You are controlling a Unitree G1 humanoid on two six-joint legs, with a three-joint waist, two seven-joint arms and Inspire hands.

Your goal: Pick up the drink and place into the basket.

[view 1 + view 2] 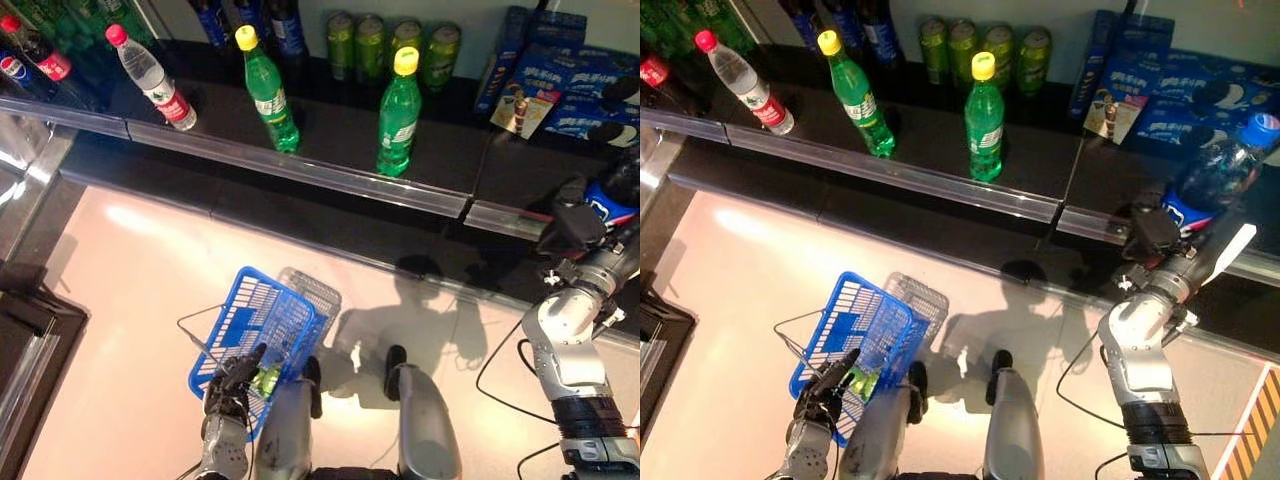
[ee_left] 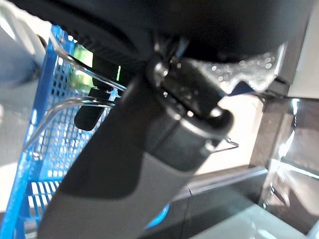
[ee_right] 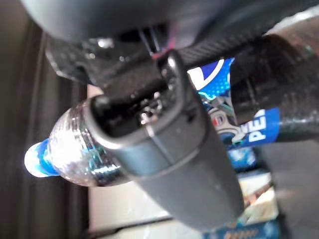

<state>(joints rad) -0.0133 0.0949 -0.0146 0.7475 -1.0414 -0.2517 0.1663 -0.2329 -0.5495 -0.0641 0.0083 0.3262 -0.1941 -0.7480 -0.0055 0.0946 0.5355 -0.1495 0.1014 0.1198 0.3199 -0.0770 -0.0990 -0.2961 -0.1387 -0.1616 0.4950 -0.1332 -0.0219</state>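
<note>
One glossy cola bottle (image 1: 1218, 170) in curled right-hand fingers (image 3: 259, 84).

My left hand (image 1: 228, 392) grips the blue plastic wire-handled basket (image 1: 262, 325) above the floor, lower left. My right hand (image 1: 1160, 232) holds the dark blue-capped cola bottle (image 1: 1218, 172) at the right, over the black shelf (image 1: 330, 150). Two green yellow-capped bottles (image 1: 400, 112) stand on the shelf, green cans (image 1: 390, 45) behind them.
</note>
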